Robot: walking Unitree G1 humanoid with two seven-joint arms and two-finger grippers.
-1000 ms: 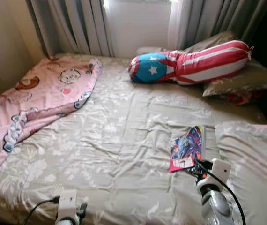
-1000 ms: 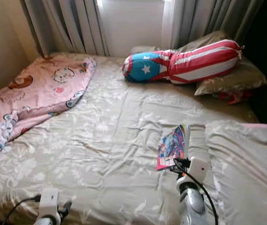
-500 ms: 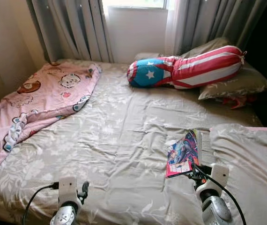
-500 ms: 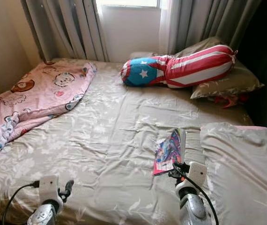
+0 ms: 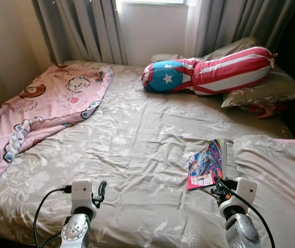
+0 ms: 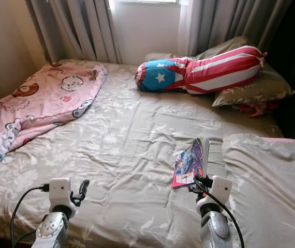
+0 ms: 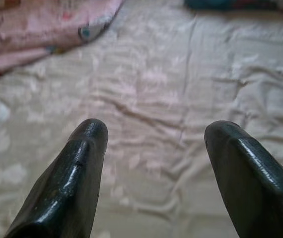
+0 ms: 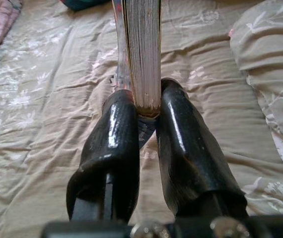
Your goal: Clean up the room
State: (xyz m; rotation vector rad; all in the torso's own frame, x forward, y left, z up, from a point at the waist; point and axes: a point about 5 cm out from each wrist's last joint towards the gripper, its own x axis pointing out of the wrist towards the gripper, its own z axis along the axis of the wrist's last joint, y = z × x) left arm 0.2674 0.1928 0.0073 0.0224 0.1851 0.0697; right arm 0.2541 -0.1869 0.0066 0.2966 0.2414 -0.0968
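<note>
Right wrist view shows the right gripper (image 8: 147,106) with its two black fingers clamped on the lower edge of a thick, colourful comic book (image 8: 140,49), its pages edge-on between them. From the head camera the book (image 5: 207,164) stands tilted over the beige floral bedsheet (image 5: 132,144), near a folded beige duvet (image 5: 271,170). The left gripper (image 7: 156,148) hovers above bare sheet, fingers wide apart and empty. The step in hand looks like lifting the book off the bed; next it likely needs carrying somewhere to be put away.
</note>
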